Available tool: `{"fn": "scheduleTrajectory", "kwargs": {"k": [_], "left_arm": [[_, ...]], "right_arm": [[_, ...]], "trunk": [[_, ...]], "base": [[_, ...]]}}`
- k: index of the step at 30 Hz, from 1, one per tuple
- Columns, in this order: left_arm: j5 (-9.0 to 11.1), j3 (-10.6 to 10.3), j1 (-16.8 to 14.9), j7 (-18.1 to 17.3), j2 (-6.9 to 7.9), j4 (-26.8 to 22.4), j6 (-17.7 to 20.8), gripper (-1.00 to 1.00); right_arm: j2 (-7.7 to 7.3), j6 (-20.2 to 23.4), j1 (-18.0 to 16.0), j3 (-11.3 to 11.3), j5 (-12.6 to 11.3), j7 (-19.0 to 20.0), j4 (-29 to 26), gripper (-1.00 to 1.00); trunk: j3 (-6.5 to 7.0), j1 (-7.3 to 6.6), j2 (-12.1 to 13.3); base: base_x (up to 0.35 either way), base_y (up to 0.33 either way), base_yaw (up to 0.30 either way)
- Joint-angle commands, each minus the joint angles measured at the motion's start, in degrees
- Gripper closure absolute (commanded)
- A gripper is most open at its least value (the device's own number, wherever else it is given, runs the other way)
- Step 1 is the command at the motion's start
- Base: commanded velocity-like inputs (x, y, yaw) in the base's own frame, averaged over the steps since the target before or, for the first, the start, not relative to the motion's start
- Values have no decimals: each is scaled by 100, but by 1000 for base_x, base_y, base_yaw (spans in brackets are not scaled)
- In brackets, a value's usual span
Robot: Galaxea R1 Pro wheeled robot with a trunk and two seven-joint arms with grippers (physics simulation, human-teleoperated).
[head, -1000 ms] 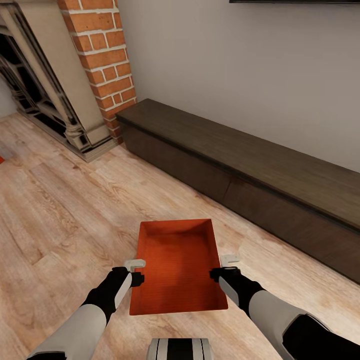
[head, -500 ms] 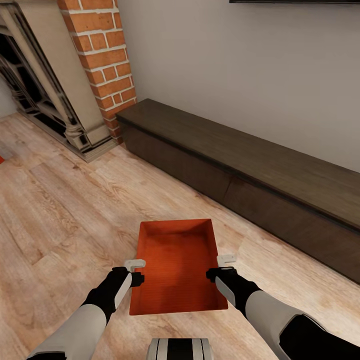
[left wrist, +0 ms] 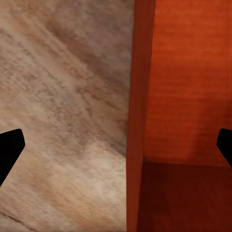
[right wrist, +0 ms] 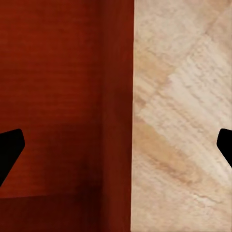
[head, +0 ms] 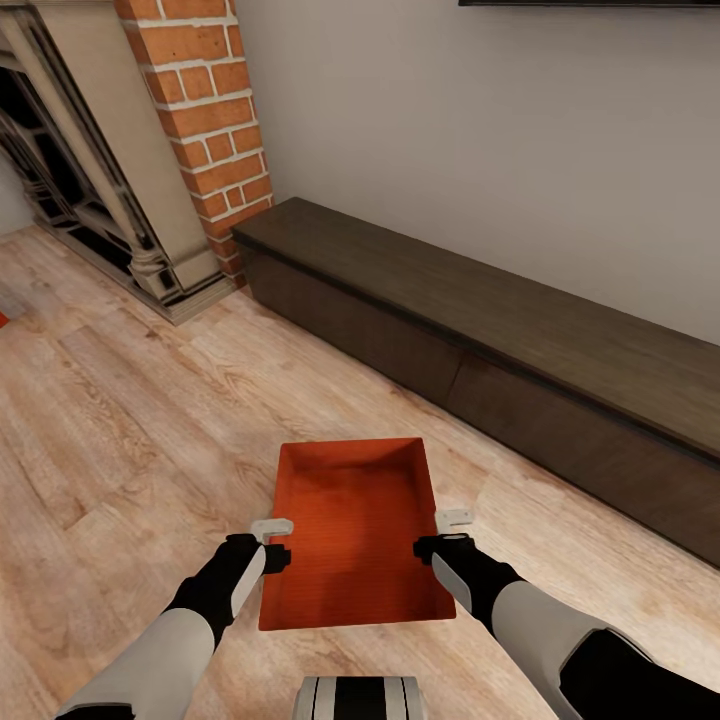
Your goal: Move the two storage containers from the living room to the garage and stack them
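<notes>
So over on the far left there's the ornate dark fireplace (head: 75, 190) with the red brick chimney (head: 205, 120) right beside it, and the long low dark-brown cabinet (head: 500, 350) runs from the chimney along the wall out to the right edge.

The red-orange storage container (head: 352, 535) sits flat on the light wood plank floor (head: 120, 420), open top up, a bit out from the cabinet's front and right in front of the robot.

The left gripper (head: 272, 540) is down at the container's left wall. From the left wrist view its fingers (left wrist: 10, 149) are spread wide, one out over the floor and one over the inside of the bin, with the wall running between them, not pinched.

Same deal on the other side: the right gripper (head: 440, 533) is at the right wall, fingers (right wrist: 10, 150) wide apart, straddling the wall edge with one over the bin's interior and one over the planks.
</notes>
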Motion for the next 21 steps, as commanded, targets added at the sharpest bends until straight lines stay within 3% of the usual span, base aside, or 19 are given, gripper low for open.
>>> {"fn": "scheduleTrajectory", "kwargs": {"k": [1,21], "left_arm": [[27,24,-1,23,-8,-9,25,-100],[28,24,-1,21,-31,-9,25,-100]], "right_arm": [[-4,32,-3,48,-39,-38,-12,-100],[-13,32,-3,48,-39,-38,-12,-100]], "trunk": [[-4,-1,-2],[-4,-1,-2]], "base": [[0,0,0],[0,0,0]]}}
